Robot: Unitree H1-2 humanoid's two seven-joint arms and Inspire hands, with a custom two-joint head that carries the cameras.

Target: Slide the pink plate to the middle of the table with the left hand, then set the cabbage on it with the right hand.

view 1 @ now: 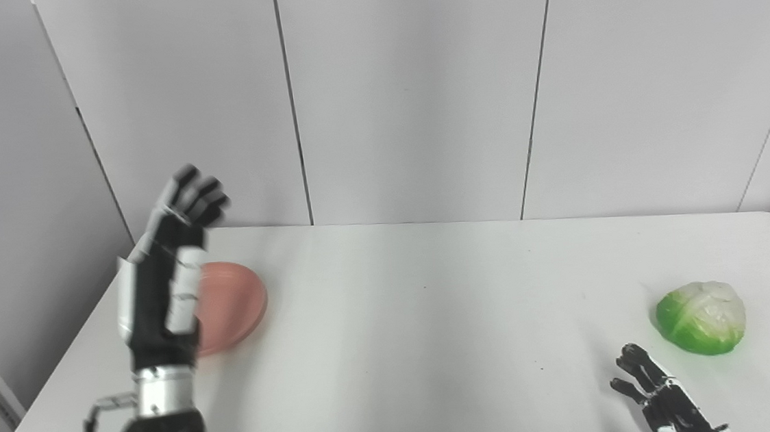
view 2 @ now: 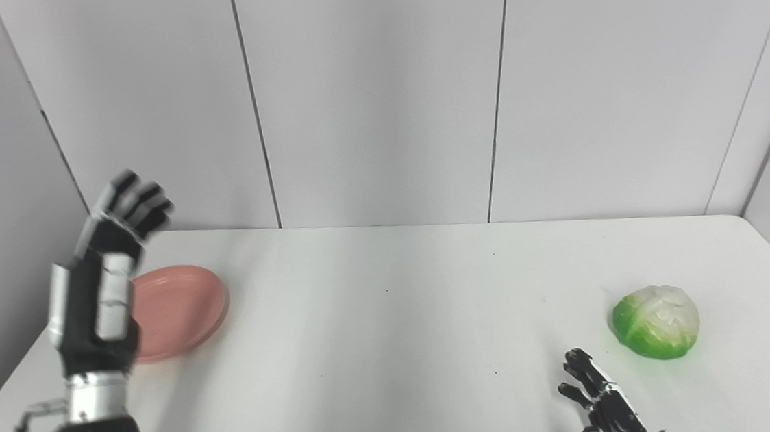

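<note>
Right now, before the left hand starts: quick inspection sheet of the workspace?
Surface: white table, a few small dark specks.
Job's things: round pink plate at the far left, not yet in the middle; green and white cabbage at the near right, on the table.
Clutter: nothing seen.
Hands: left hand raised in front of the plate, fingers apart, holding nothing; right hand low beside the cabbage, open, apart from it.
Cables: thin loop at the left wrist.
Surroundings: grey panel walls.

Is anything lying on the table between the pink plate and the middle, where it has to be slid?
Nothing visible does. The table is bare between the pink plate and its middle; the cabbage sits far right, beside the right hand.
</note>
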